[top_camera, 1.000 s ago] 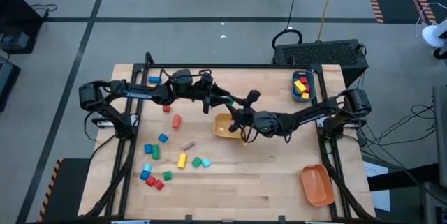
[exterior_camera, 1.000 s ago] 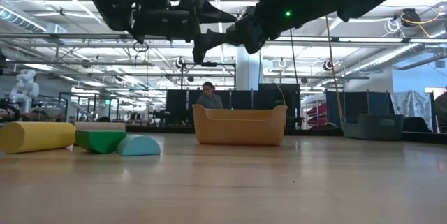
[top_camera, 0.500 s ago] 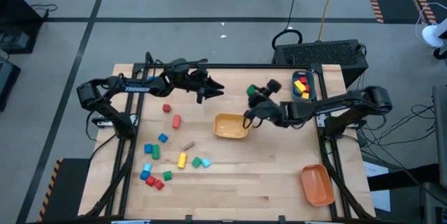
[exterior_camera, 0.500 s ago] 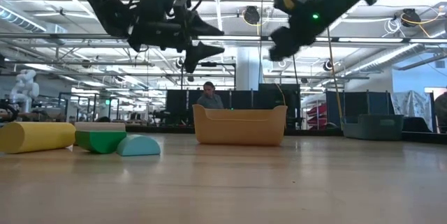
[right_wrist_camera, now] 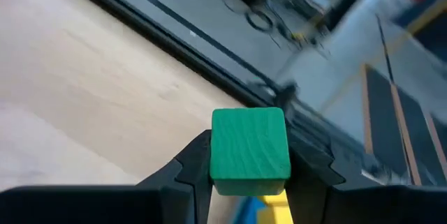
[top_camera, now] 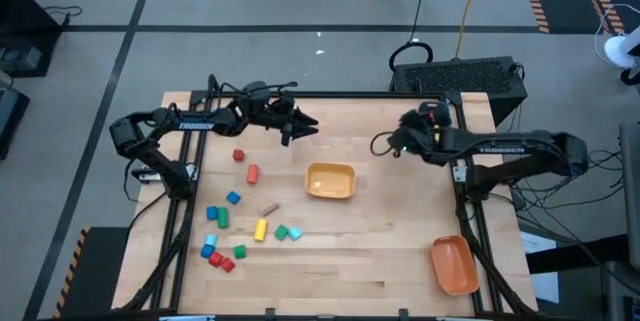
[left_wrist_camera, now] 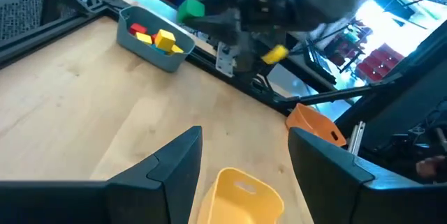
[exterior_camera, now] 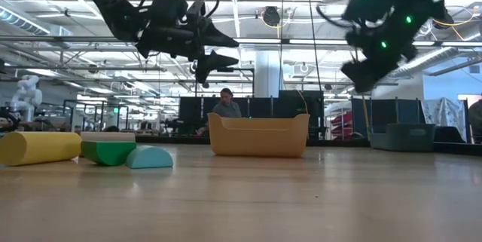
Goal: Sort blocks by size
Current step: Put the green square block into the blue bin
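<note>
My right gripper (right_wrist_camera: 250, 162) is shut on a green cube (right_wrist_camera: 250, 144) of the blocks, high over the far right of the table by the teal bin (left_wrist_camera: 150, 37), which holds red and yellow blocks. The left wrist view shows that cube (left_wrist_camera: 190, 8) above the bin. My left gripper (left_wrist_camera: 244, 161) hangs open and empty above the table's far middle (top_camera: 303, 127). Loose blocks (top_camera: 232, 223) lie flat on the table's left half. In the low view, a yellow cylinder (exterior_camera: 38, 148) and a green block (exterior_camera: 109, 151) are the nearest of them. My right gripper pinches the green cube by two opposite side faces (right_wrist_camera: 218, 160) between its two fingers. The fingers slant downward toward the table's far edge. The cube is lifted clear of the table and sits square between the fingers.
A yellow bin (top_camera: 330, 181) stands mid-table and an orange bin (top_camera: 453, 264) at the near right corner. The black frame rail (top_camera: 330, 95) runs along the far edge. A person sits in the room behind (exterior_camera: 224, 105). Bare wood lies between the yellow and orange bins.
My right gripper has swung from over the yellow bin toward the table's far right, up to the teal bin, turning its wrist as it went and carrying the green cube. My left gripper drew back a little toward the far edge, then kept still.
</note>
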### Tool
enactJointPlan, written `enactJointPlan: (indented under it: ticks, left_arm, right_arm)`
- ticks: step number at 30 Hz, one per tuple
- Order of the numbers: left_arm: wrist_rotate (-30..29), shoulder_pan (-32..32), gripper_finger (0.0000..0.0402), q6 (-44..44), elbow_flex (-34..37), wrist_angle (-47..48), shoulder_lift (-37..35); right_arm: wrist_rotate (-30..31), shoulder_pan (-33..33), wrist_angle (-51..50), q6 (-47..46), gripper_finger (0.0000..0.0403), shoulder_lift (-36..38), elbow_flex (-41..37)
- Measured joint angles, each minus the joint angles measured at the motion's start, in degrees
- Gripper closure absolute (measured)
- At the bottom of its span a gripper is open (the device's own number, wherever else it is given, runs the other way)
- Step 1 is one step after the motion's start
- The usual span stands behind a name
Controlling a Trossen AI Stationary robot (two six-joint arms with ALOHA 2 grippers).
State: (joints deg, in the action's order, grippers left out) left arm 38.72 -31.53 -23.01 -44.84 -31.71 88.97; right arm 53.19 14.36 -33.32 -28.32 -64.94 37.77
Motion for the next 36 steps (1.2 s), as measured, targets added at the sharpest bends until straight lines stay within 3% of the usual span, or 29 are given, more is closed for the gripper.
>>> enactJointPlan:
  ticks: [9, 17, 21, 29, 36]
  left_arm:
    - [-3.62, -0.32, 0.0187, 5.48, 0.01, 8.35, 0.02]
    - [-6.97, -0.37, 0.0187, 8.76, 0.02, 15.60, 0.02]
    - [-7.82, -0.33, 0.0187, 11.66, 0.07, 19.86, -1.29]
    - [-20.94, -1.02, 0.0187, 16.62, 0.07, 28.85, -8.41]
    - [-29.73, -1.20, 0.0187, 21.08, 0.04, 39.33, -13.68]
  right_arm:
    - [-4.16, 12.69, 3.08, -2.36, 0.0282, 1.17, -6.68]
    - [-10.19, 21.46, 10.50, 3.18, 0.0281, 1.04, -8.25]
    - [-10.37, 24.64, 12.27, 3.74, 0.0273, 0.78, -8.70]
    - [-13.50, 29.83, 16.30, 4.08, 0.0259, -1.74, -8.71]
    - [-13.15, 29.83, 16.77, 3.36, 0.0257, -2.48, -8.71]
